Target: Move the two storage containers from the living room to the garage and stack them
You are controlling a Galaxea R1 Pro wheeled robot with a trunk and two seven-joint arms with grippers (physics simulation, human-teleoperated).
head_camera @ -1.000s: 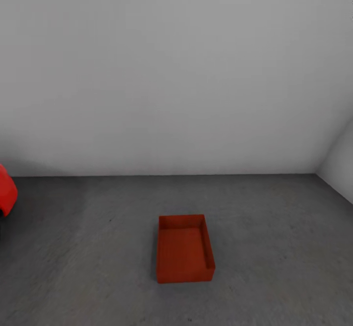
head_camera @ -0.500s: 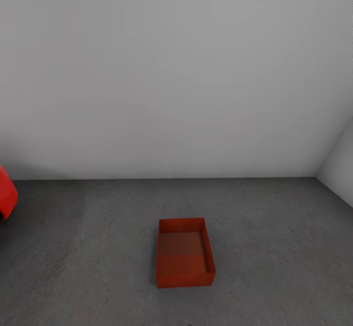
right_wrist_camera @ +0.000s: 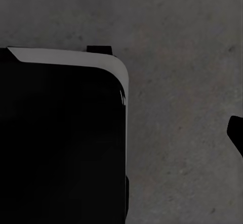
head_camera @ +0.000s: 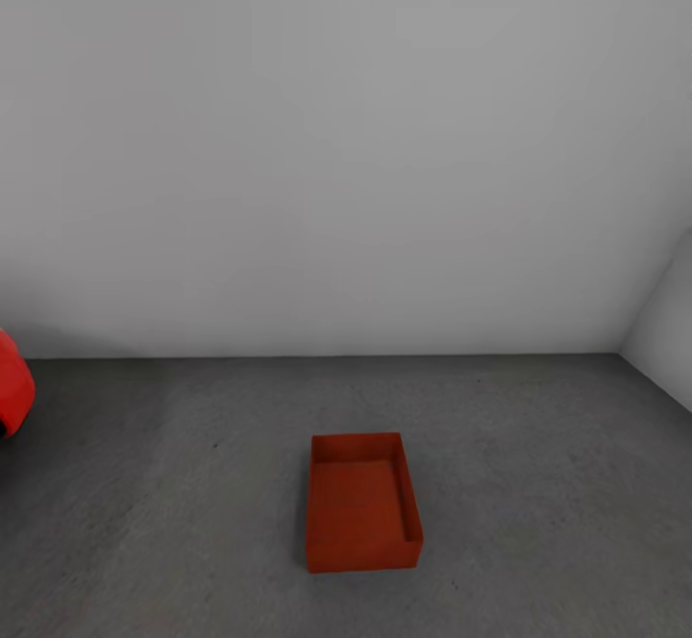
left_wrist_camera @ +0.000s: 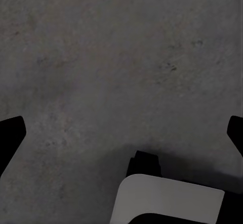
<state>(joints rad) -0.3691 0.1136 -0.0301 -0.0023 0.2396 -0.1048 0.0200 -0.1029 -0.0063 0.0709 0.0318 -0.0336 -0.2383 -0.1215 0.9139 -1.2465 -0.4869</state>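
While no writing or label can be read on anything, the scene is plain enough to lay out from left to right. At the left edge of the head view a rounded piece of the red car [head_camera: 12, 383] stands on the floor [head_camera: 538, 484], close to the foot of the pale grey wall [head_camera: 346, 138]. From there the dark grey, mottled concrete runs bare and open toward the middle, where one storage container [head_camera: 361, 502] sits flat on the floor, well apart from the car and from the walls, with open room on every side of it. It is an orange-red rectangular bin with no lid, its short sides facing toward and away from the camera, and nothing lies inside it. Further right the floor runs on bare to a corner where a second grey wall [head_camera: 663, 321] meets the first. In the left wrist view, the left gripper [left_wrist_camera: 121, 133] hangs over the concrete with its two dark fingertips [left_wrist_camera: 10, 133] far apart and nothing between them. In the right wrist view, only one dark fingertip [right_wrist_camera: 236, 130] of the right gripper shows, beside a black robot body part [right_wrist_camera: 61, 143], so I cannot tell how wide it stands.
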